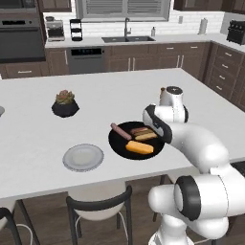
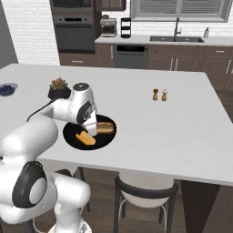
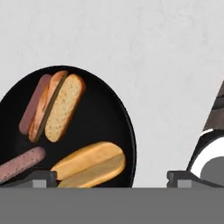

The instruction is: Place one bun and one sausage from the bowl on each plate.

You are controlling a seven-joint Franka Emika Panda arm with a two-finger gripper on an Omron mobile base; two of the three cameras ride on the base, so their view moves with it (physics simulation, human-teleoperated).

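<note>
bowl [image 3: 114,109] holds two split buns lying at differing slants beside two sausages; gripper [image 3: 111,177] jaws spread wide.

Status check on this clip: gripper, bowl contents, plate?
Gripper open above the black bowl, empty. Two buns, two sausages in the bowl. Grey plate bare. Nothing in the way.

A home kitchen: dark wood cabinets [image 1: 143,56] line the back wall under a window [image 1: 123,9], with a sink and faucet [image 1: 127,33], a dishwasher [image 1: 86,60], a built-in wall oven [image 2: 74,31], white brick tile, and a large white island [image 1: 119,91] with chairs [image 1: 98,210].
</note>
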